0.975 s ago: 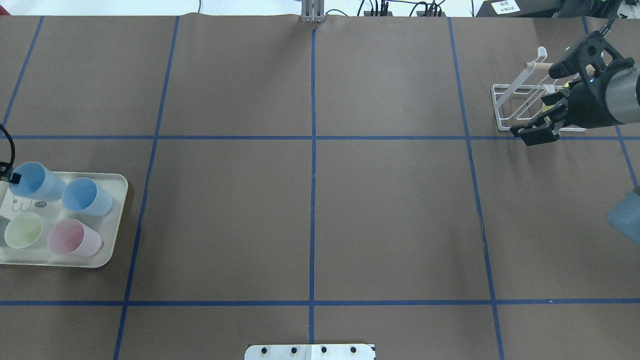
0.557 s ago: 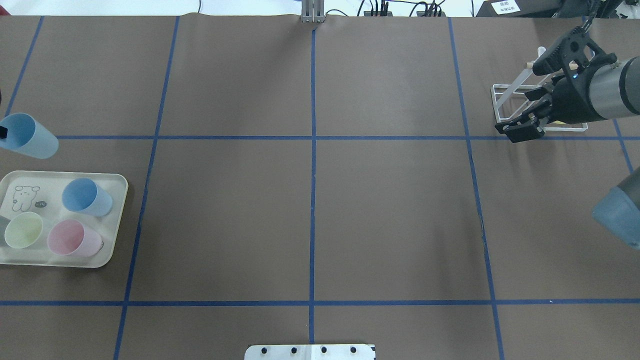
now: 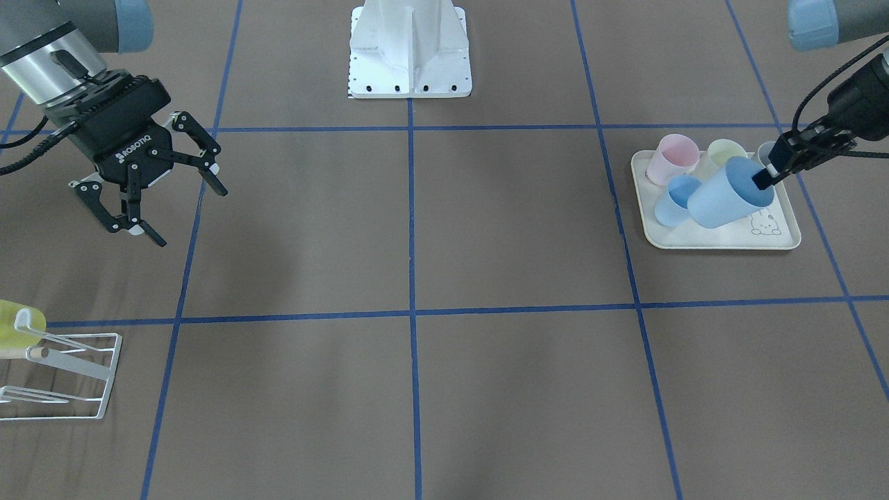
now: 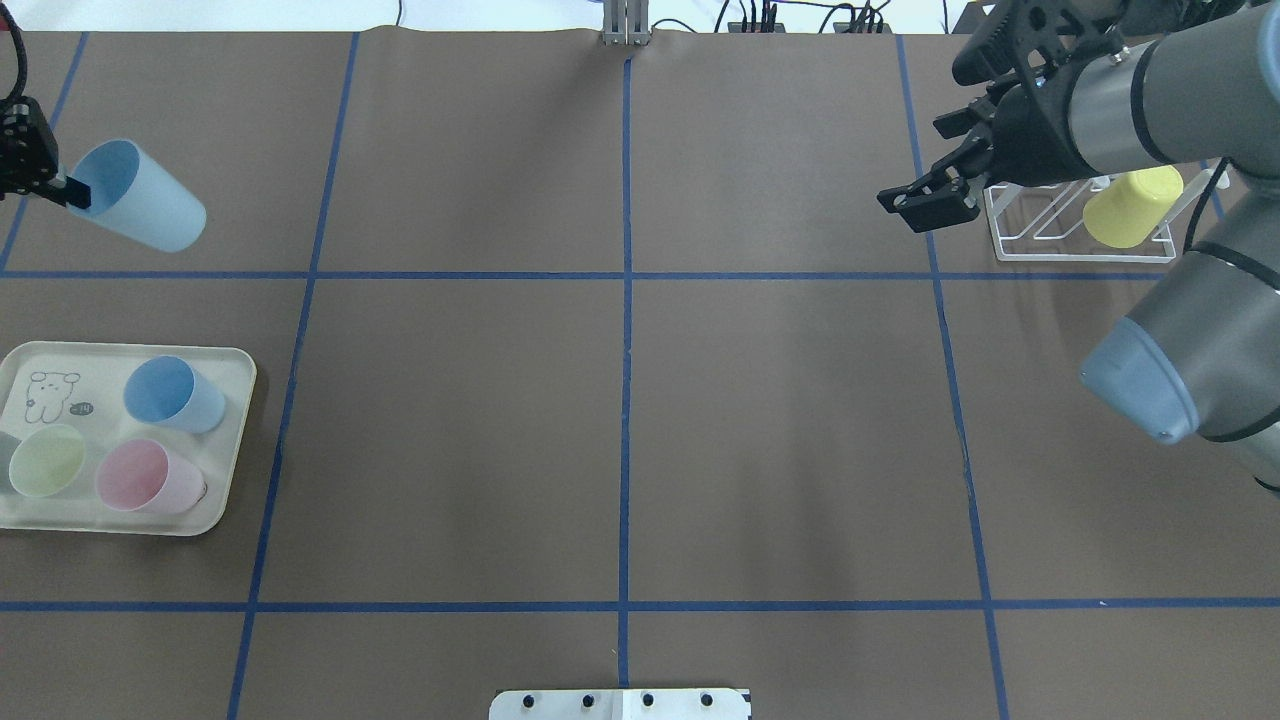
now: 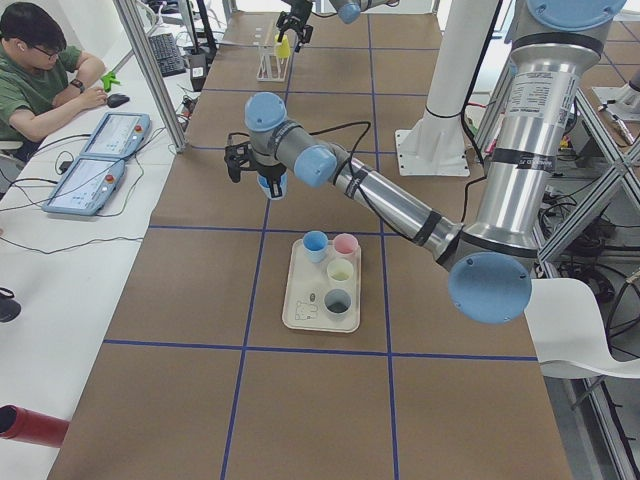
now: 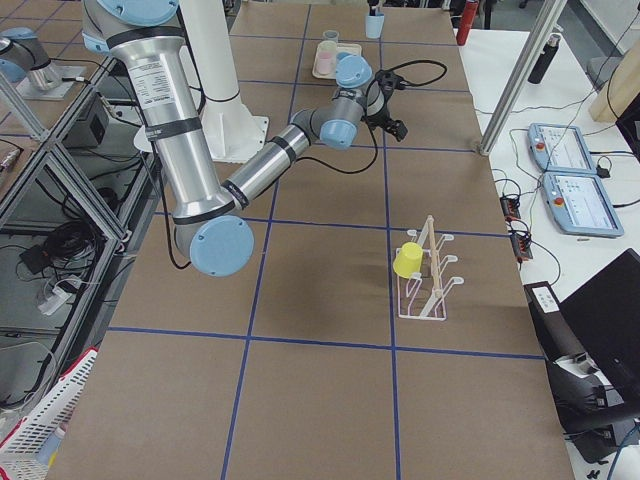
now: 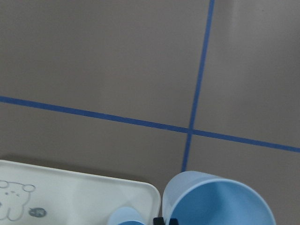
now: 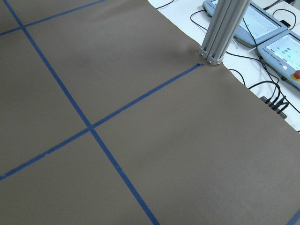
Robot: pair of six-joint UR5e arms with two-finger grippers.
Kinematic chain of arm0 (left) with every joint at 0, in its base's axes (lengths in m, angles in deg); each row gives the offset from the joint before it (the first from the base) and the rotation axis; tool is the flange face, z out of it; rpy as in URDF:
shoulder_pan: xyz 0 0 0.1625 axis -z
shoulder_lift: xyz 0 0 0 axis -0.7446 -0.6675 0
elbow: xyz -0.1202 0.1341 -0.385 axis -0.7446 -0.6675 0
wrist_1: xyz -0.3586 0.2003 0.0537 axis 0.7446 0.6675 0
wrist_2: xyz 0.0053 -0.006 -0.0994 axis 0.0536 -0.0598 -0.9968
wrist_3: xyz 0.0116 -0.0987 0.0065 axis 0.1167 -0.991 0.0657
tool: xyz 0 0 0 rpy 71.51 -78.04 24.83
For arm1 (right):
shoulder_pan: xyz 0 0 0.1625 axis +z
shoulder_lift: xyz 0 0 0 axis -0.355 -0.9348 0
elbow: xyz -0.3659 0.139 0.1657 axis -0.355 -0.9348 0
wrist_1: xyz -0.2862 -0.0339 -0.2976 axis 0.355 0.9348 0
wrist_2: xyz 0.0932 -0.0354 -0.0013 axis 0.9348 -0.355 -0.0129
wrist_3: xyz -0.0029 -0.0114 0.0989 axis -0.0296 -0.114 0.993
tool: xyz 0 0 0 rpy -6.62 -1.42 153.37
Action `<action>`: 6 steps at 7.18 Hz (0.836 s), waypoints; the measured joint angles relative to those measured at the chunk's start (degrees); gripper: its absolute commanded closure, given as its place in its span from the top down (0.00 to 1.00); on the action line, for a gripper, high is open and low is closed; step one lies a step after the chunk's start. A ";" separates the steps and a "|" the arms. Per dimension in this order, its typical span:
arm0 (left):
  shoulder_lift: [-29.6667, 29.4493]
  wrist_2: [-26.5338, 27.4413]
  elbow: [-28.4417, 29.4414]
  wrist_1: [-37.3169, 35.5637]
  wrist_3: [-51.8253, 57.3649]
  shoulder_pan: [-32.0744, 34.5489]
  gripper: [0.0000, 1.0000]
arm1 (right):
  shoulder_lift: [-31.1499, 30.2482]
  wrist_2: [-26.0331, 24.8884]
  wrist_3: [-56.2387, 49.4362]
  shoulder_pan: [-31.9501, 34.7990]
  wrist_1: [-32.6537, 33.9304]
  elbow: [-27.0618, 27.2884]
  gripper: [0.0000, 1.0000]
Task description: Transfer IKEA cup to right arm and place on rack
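Blue cup (image 4: 140,208) hangs over tabletop (image 4: 640,420), pinched at rim by left end effector (image 4: 78,192). Right end effector (image 3: 191,217) gapes empty nr rack (image 4: 1045,225), well apart. Carry cup to centre w/ firm grip. Present its wall sideways so right clamps clear of left fingers.

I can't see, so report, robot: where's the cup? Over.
Left gripper shut on pale blue cup, held aloft. Right gripper open, empty, near rack. Nothing between them.
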 measured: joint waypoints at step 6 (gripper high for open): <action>-11.78 -10.99 0.78 13.80 -37.70 -1.85 0.00 | 5.36 -5.07 -0.16 -9.39 -18.41 -4.18 0.99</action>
